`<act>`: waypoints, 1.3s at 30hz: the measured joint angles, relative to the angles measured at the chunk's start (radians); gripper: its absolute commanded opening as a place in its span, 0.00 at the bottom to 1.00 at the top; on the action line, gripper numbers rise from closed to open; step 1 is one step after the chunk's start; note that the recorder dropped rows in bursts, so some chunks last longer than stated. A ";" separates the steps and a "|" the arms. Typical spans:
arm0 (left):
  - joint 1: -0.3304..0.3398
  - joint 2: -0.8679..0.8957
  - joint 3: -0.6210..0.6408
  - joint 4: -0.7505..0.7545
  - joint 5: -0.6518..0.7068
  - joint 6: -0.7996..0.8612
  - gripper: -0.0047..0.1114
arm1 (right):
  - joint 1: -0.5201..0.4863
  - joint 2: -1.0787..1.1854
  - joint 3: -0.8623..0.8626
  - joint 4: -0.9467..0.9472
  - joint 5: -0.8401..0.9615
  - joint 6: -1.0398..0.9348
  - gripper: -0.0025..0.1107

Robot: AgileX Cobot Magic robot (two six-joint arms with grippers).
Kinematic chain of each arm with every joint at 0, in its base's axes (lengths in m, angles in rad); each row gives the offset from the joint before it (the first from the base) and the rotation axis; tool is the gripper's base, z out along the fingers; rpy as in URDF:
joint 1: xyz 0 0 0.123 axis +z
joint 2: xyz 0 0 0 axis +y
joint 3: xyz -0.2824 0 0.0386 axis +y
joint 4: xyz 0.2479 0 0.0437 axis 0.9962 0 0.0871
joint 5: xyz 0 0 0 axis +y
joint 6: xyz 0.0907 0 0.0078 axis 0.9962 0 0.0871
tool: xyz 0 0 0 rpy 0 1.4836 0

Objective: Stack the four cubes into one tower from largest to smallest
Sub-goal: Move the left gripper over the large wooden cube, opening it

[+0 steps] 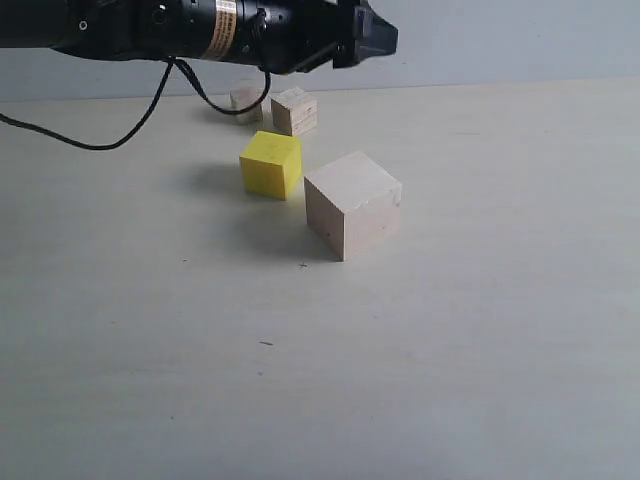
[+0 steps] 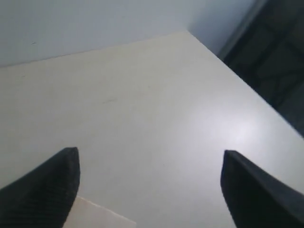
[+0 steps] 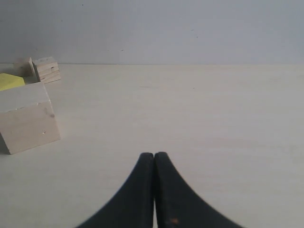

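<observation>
The four cubes stand apart on the table. The large pale wood cube [image 1: 352, 203] [image 3: 28, 116] is nearest, with the yellow cube [image 1: 271, 163] [image 3: 10, 80] just behind it to the left. Two smaller pale wood cubes [image 1: 294, 110] [image 1: 246, 100] sit farther back, side by side [image 3: 47, 70] [image 3: 23, 65]. My left gripper [image 2: 149, 152] is open with nothing between its fingers. It hangs high over the back of the table [image 1: 372, 40]. A pale wood corner [image 2: 97, 216] shows below one finger; which cube it is I cannot tell. My right gripper [image 3: 154, 154] is shut and empty, well above the table to the right of the cubes.
A black cable [image 1: 150, 110] loops down from the left arm in the air. A pale wall [image 1: 500, 40] closes the back. The table's far corner and edge [image 2: 199, 40] show in the left wrist view.
</observation>
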 measured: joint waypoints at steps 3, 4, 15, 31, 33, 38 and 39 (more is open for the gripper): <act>0.000 0.000 0.000 -0.064 0.059 -0.113 0.71 | 0.000 0.000 0.000 0.000 0.000 0.000 0.02; 0.000 0.000 -0.002 -0.079 0.068 -0.118 0.71 | 0.000 0.000 0.000 0.000 0.000 0.000 0.02; 0.000 0.000 -0.014 0.090 -0.140 0.493 0.71 | 0.000 0.000 0.000 0.000 0.000 0.000 0.02; -0.038 0.000 -0.014 0.076 0.378 1.151 0.71 | 0.000 0.000 0.000 0.000 0.000 0.000 0.02; -0.066 0.000 -0.014 0.003 0.595 1.121 0.71 | 0.000 0.000 0.000 0.000 0.000 0.000 0.02; -0.099 0.000 -0.014 -0.172 0.858 1.071 0.71 | 0.000 0.000 0.000 0.000 0.000 0.000 0.02; -0.106 0.000 -0.014 -0.209 0.863 1.052 0.71 | 0.000 0.000 0.000 0.000 0.000 0.000 0.02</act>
